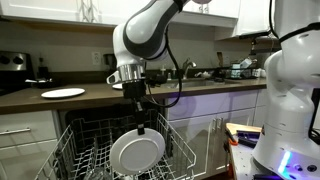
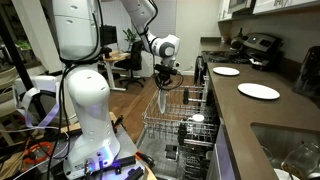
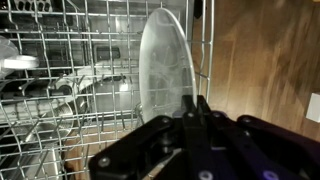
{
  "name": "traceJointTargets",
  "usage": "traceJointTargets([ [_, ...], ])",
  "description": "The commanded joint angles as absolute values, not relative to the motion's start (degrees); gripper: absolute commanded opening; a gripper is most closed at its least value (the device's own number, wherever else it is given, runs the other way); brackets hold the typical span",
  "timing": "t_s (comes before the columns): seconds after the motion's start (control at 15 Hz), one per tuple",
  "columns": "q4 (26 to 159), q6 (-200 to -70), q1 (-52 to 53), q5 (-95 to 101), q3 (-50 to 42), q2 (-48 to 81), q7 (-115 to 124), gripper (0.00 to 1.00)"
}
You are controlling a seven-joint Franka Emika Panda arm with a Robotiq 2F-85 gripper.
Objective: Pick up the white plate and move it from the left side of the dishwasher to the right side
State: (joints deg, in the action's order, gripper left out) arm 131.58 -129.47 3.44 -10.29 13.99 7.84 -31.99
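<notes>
The robot's arm (image 1: 150, 30) reaches down from above the dishwasher (image 1: 95, 125), which is set under a dark table (image 2: 240, 112) among white cabinets (image 1: 25, 132). The dishwasher's pale wire rack (image 2: 175, 127) is pulled out and bristles with upright tines.

The white plate (image 1: 137, 152) hangs upright over the rack, held by its top rim. In an exterior view it faces the camera as a full glossy disc. From the side it shows only as a thin edge (image 2: 163, 100), at the end of the rack farthest from the table. The wrist view shows the white plate (image 3: 165, 65) at a slant, just inside the rack's outer wire wall, with wood floor (image 3: 262, 60) beyond that wall. Its lower rim overlaps the tines in the pictures, but whether it touches the rack cannot be told.

The pincer (image 1: 141, 129) points straight down above the rack. Its dark fingers (image 3: 188, 120) are drawn close together and clamped on the white plate's upper rim, one on each face.

Two flatter white plates (image 2: 258, 91) lie on the table beside the dishwasher, well apart from the rack. A small white cup (image 2: 197, 118) stands inside the rack, on the side nearer the table, apart from the white plate.
</notes>
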Motion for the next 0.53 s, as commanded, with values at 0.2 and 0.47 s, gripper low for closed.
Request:
traceJointTargets([
  [0.2,131.48,-129.33,4.52,-10.48,12.87,7.8,-32.08,0.01],
  [0.47,132.41,-129.23,4.07,-10.58,12.04,7.42,-33.21,0.01],
])
